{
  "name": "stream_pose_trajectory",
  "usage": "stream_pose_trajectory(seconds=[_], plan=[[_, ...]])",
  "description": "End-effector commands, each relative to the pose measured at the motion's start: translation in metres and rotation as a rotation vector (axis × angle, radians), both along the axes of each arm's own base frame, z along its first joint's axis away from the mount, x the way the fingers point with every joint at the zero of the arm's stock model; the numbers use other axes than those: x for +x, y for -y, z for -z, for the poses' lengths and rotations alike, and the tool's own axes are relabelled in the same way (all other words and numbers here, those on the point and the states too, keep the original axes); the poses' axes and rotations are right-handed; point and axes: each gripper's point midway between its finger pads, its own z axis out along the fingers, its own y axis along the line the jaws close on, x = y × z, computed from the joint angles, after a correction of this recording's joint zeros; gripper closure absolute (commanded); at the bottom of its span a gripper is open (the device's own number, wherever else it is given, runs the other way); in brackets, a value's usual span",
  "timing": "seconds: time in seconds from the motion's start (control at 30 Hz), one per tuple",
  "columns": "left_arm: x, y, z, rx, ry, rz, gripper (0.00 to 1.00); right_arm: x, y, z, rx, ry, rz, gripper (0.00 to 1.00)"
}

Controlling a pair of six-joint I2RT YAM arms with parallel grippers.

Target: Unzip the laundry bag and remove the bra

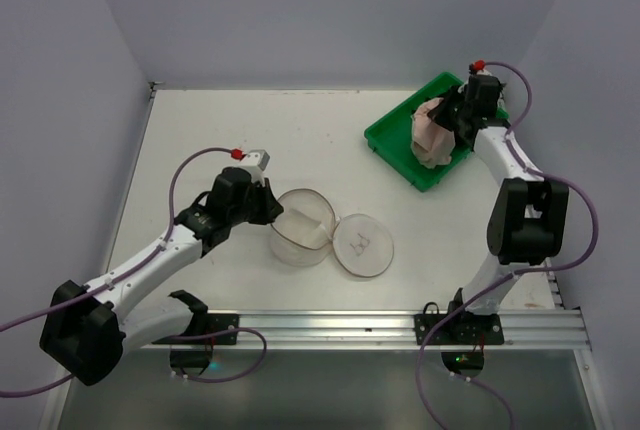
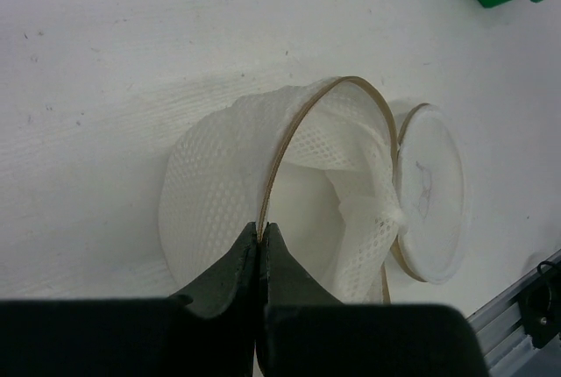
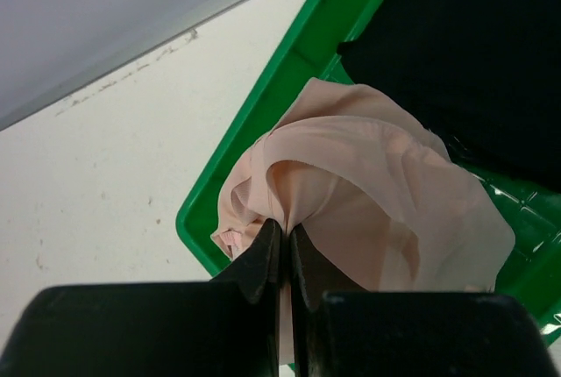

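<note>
My left claw (image 2: 261,232) is pinched tight on the wire rim of the laundry bag (image 2: 219,193). The bag lies open in the middle of the bench (image 1: 200,130), its printed round face (image 1: 366,244) flat at its 3 o'clock. My right claw (image 3: 285,235) is clamped on the pink bra (image 3: 377,193), over the green tray (image 3: 261,105) at the bench's 1 o'clock. The bench is white, with lilac walls (image 1: 300,10) around it.

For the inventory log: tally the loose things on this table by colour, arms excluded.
White: 1, the mesh laundry bag
Peach-pink: 1, the bra
Green: 1, the tray
Black: 1, the cloth in the tray
Total: 4
</note>
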Motion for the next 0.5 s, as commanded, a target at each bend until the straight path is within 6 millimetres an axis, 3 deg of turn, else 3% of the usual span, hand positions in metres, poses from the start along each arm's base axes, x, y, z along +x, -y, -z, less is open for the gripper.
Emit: stream_pose_trajectory(seconds=[0.0, 0.1, 0.13, 0.37, 0.47], plan=[[0.007, 0.001, -0.025, -0.014, 0.064, 0.015, 1.00, 0.000, -0.010, 0.022, 0.026, -0.119, -0.017, 1.00], [0.006, 0.000, -0.022, -0.009, 0.057, 0.016, 1.00, 0.006, -0.010, 0.030, 0.013, -0.157, -0.006, 0.96], [0.005, 0.001, -0.022, -0.013, 0.058, 0.013, 1.00, 0.006, -0.010, 0.043, 0.010, -0.195, 0.000, 0.95], [0.004, -0.001, -0.016, -0.016, 0.051, 0.005, 1.00, 0.017, -0.016, 0.063, 0.014, -0.238, -0.006, 0.65], [0.003, 0.000, -0.013, -0.014, 0.040, 0.007, 1.00, 0.021, -0.018, 0.056, 0.022, -0.229, -0.014, 0.49]])
